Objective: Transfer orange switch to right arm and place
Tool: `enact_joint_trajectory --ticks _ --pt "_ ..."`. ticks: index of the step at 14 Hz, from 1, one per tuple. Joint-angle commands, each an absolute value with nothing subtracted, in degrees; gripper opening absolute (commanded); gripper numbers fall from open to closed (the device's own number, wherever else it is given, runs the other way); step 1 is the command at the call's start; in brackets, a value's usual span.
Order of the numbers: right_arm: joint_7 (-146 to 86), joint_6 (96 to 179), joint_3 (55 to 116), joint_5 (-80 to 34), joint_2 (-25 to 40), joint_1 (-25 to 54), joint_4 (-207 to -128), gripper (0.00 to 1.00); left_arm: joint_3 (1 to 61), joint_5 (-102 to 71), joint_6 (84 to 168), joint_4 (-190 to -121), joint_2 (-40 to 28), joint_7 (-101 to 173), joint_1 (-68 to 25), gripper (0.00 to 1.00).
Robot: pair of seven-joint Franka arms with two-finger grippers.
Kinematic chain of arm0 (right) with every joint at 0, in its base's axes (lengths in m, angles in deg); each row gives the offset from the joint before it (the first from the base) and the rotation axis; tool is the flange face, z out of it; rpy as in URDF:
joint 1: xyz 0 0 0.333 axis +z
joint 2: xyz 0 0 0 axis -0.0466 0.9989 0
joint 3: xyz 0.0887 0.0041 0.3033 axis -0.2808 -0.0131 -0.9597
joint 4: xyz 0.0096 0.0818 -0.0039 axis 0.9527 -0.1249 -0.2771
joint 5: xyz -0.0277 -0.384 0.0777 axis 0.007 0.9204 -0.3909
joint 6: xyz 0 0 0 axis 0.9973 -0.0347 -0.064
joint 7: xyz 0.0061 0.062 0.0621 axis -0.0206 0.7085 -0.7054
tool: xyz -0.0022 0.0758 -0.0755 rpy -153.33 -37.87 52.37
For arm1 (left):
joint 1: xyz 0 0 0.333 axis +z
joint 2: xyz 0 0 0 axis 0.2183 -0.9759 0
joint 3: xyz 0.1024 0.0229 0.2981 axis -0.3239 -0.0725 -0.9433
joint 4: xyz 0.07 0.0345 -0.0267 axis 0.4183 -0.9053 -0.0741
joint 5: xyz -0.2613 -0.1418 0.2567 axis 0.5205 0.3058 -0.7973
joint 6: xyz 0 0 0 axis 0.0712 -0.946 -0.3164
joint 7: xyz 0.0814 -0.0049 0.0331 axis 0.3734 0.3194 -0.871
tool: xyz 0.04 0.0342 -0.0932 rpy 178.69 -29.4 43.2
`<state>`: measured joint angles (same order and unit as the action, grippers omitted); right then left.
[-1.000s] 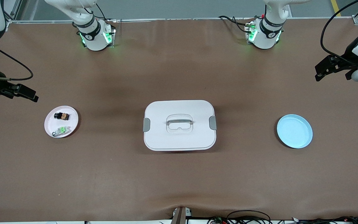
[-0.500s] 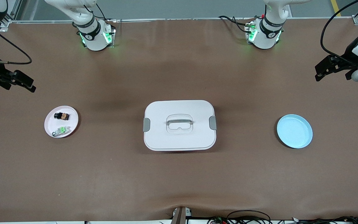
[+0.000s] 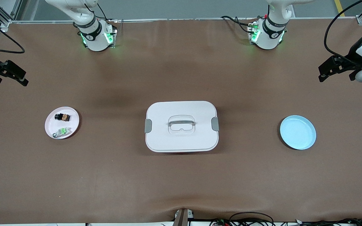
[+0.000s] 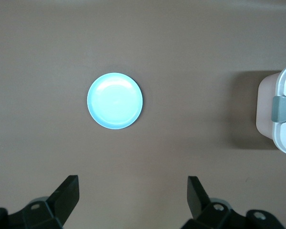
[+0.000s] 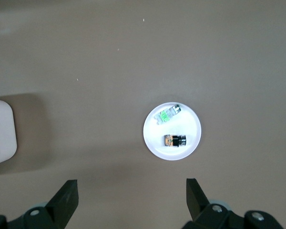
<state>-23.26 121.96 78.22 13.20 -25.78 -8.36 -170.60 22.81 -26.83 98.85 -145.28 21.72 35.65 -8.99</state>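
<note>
Brown table [image 3: 181,182] across the whole front view; white lidded box [image 3: 181,126] with grey latches at frame centre; light blue plate [image 3: 298,132] at centre right, bare; white plate [image 3: 62,122] at centre left, holding two small parts; left gripper [image 3: 325,71] up at the right edge, over bare table above the blue plate in frame, fingers spread wide, nothing between them; right gripper [image 3: 20,77] up at the left edge, over bare table above the white plate in frame, fingers likewise wide and empty; orange switch [image 3: 62,117] lying on the white plate's upper half; grey-white switch [image 3: 62,131] with green middle just below it on the same plate, the two apart
</note>
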Motion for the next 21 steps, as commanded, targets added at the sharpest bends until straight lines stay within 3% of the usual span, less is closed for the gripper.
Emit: enact_joint_trajectory --ticks 1,5,21 --pt "-24.9 118.27 77.89 13.71 -22.84 -9.43 -164.92 1.0 22.92 -25.78 98.06 -145.85 22.99 35.63 -8.83 1.0" --pt "-24.9 110.61 77.89 13.18 -18.88 -9.44 -159.8 1.0 22.92 -25.78 97.89 -145.76 23.08 36.77 -8.57 1.0" --pt "-24.9 110.78 77.89 13.26 -18.79 -9.52 -159.36 1.0 22.57 -24.99 93.41 -144.27 24.84 40.11 -8.56 1.0"
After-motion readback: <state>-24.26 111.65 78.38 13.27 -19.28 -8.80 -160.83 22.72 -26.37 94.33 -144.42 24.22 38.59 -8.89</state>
